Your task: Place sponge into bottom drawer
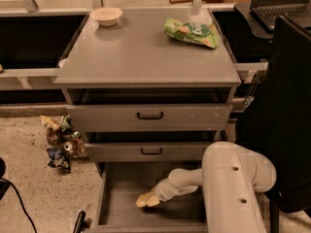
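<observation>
We hold our hand (155, 198) low inside the bottom drawer (121, 208), its fingers opening to let go of the sponge (145, 201).

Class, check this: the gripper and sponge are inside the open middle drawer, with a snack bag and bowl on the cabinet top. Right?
No. The camera view shows the gripper and the sponge inside the open bottom drawer, not the middle one. The snack bag and bowl are on the cabinet top.
</observation>
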